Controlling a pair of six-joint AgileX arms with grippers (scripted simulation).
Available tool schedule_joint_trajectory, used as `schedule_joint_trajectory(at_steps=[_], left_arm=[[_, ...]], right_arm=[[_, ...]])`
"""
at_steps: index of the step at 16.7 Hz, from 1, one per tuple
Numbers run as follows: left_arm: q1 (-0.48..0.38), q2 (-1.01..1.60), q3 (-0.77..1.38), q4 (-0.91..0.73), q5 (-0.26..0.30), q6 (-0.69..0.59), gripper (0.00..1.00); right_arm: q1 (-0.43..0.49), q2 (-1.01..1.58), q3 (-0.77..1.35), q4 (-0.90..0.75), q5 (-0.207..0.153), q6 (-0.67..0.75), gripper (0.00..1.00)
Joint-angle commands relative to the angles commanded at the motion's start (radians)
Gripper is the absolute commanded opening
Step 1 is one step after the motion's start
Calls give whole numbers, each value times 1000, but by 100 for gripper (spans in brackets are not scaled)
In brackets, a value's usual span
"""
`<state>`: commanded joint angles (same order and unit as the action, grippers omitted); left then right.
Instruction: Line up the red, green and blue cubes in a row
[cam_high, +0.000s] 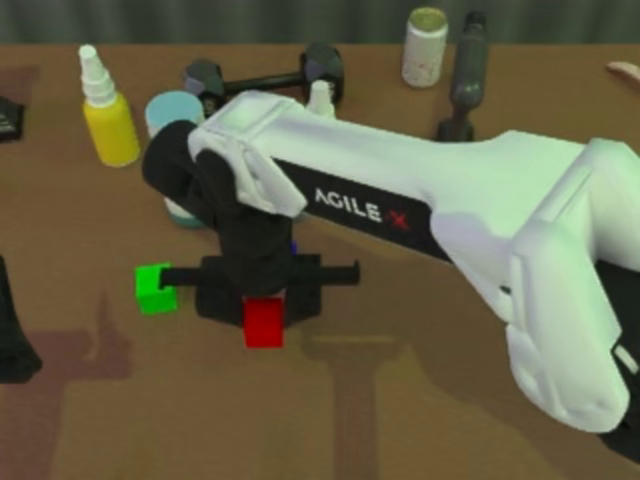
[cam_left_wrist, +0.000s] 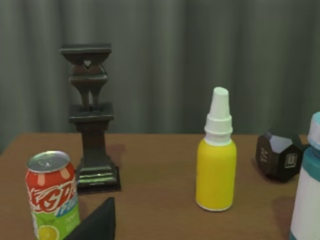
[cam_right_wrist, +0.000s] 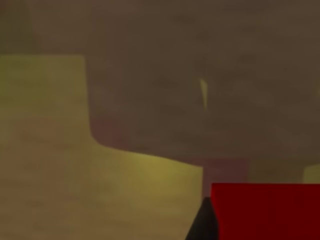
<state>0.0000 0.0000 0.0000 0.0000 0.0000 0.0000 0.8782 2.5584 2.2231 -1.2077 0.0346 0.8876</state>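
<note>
1. Reaching across the table (cam_high: 330, 420) from the top view's right, the right arm hangs its right gripper (cam_high: 262, 300) near the centre-left of the surface.
2. Red cube (cam_high: 264, 322) sits at the gripper's lower edge; the right wrist view shows the cube (cam_right_wrist: 265, 210) pressed against one dark finger (cam_right_wrist: 202, 225). The jaws are clenched on it.
3. Green cube (cam_high: 155, 288) rests on the table just to the left of the gripper body, apart from the red cube.
4. Blue cube (cam_high: 293, 246) shows only as a sliver behind the wrist, mostly hidden.
5. Left gripper (cam_high: 12, 345) is parked at the table's left edge; its finger state cannot be told.
6. Rear of table holds a yellow bottle (cam_high: 107, 115), a dumbbell (cam_high: 265, 75) and a white jar (cam_high: 425, 47).
</note>
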Motion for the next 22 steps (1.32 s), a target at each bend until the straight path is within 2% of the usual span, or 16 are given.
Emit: schedule_joint_trajectory(at_steps=[13,22], left_arm=[[0,0,0,0,0,0,100],[0,0,0,0,0,0,100]], right_arm=[[0,0,0,0,0,0,98],[-3,0,0,0,0,0,100]])
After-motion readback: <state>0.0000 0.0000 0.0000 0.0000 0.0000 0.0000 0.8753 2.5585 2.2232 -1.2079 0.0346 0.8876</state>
